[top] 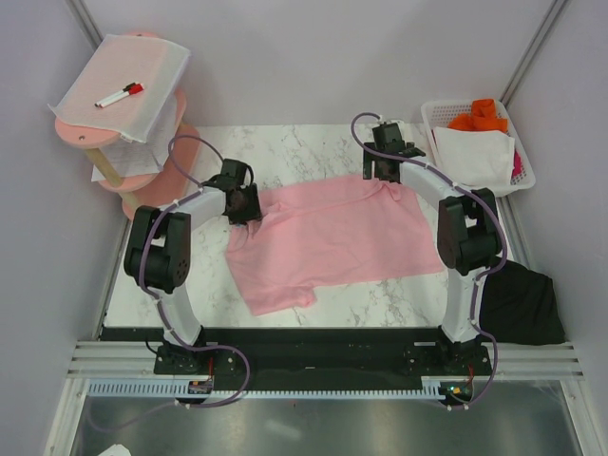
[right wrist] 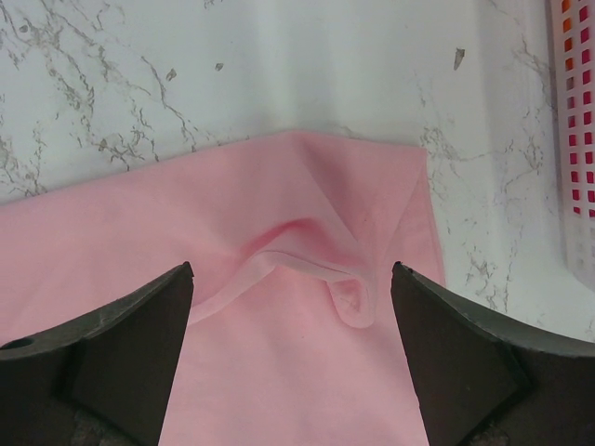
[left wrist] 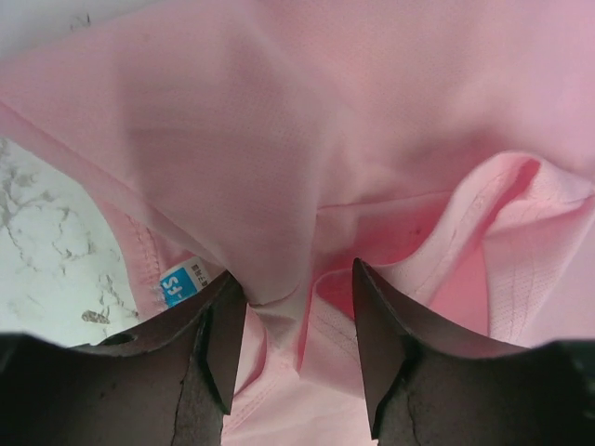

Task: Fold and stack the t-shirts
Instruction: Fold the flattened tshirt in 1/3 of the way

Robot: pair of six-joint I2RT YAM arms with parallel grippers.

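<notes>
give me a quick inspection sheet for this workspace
surface: marbled table, no spills seen
job's things: pink t-shirt spread wrinkled mid-table; black t-shirt at the near right edge
clutter: basket of cloths, pink shelf stand, mesh sheet, marker
end effectors: left end effector jaws apart astride a shirt fold; right end effector open over a shirt corner
cables: cables looped along both arms
surroundings: white walls

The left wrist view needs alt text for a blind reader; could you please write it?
Pink t-shirt fabric fills the frame, a raised fold lying between the end effector's dark fingers. A small tag and marble tabletop show at lower left.
</notes>
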